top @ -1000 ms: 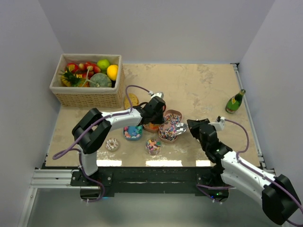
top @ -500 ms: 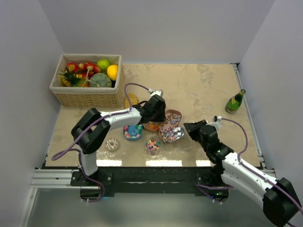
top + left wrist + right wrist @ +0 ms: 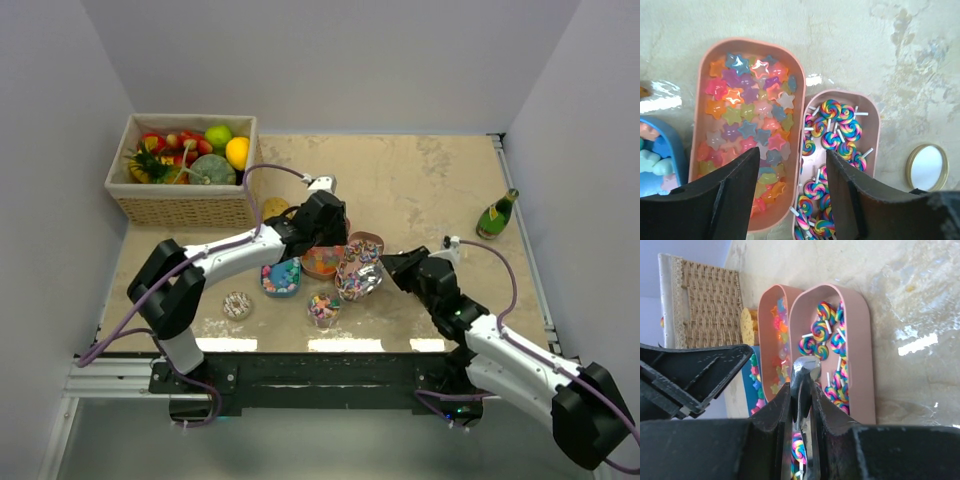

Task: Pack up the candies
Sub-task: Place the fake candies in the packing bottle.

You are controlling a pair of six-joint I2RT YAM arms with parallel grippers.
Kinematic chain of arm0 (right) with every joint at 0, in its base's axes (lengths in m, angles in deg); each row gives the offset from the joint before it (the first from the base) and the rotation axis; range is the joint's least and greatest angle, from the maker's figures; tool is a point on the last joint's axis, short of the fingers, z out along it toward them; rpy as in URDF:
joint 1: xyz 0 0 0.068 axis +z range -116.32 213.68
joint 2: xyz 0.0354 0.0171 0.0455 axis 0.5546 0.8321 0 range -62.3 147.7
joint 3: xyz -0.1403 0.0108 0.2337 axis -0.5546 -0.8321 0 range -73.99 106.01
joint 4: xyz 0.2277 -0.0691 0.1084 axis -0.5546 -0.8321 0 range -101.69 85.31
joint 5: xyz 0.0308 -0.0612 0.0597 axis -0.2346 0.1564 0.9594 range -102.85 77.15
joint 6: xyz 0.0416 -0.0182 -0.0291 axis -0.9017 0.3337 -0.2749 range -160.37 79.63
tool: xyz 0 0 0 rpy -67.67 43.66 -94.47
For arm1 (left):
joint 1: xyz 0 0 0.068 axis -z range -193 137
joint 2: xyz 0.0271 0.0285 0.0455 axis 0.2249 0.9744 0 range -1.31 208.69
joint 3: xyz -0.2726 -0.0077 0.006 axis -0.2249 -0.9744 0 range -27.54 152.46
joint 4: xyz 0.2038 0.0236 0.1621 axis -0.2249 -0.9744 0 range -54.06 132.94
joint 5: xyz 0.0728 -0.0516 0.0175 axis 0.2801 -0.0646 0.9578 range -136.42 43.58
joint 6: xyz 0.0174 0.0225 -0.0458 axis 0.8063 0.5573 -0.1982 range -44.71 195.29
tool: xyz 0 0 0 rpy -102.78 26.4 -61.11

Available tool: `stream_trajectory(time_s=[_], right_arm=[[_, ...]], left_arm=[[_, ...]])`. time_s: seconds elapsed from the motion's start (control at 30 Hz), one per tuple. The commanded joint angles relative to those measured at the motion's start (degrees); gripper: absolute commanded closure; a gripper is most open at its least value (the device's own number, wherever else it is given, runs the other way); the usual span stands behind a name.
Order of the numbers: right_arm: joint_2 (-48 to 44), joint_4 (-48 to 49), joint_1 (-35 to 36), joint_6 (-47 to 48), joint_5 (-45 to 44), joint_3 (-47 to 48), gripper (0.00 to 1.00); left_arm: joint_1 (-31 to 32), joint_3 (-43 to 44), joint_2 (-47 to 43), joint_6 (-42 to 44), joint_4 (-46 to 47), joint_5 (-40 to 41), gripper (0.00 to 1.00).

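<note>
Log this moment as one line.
left pincer: open above star tray | right pincer: shut on metal tool at lollipop tray

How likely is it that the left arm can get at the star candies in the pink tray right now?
Probably yes. The left gripper hangs open just above the star candies, the pink tray is uncovered, and nothing lies between them.

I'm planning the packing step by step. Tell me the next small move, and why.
Probably move the right fingers so the silver tool can tip its lollipops into the round cup. They are shut on that tool, its tip over the lollipops, while the left fingers stand open, holding nothing.
</note>
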Motion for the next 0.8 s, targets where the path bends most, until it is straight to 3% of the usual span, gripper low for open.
stream_trajectory(time_s=[0.0, 0.33, 0.77], right_arm=[[1.4, 4.5, 1.5, 2.7, -0.4, 4.8, 1.0], [7.1, 4.6, 11.2, 7.2, -8.9, 10.1, 1.0], [13.3, 2.9, 16.9, 14.7, -16.3, 14.6, 1.0]], left_arm=[[-1.2, -1.1, -5.3, 0.7, 0.1, 3.8, 0.39], [-6.4, -8.3, -13.2, -0.2, -2.2, 5.4, 0.39], [-9.6, -12.0, -18.5, -0.1, -3.3, 7.1, 0.38]])
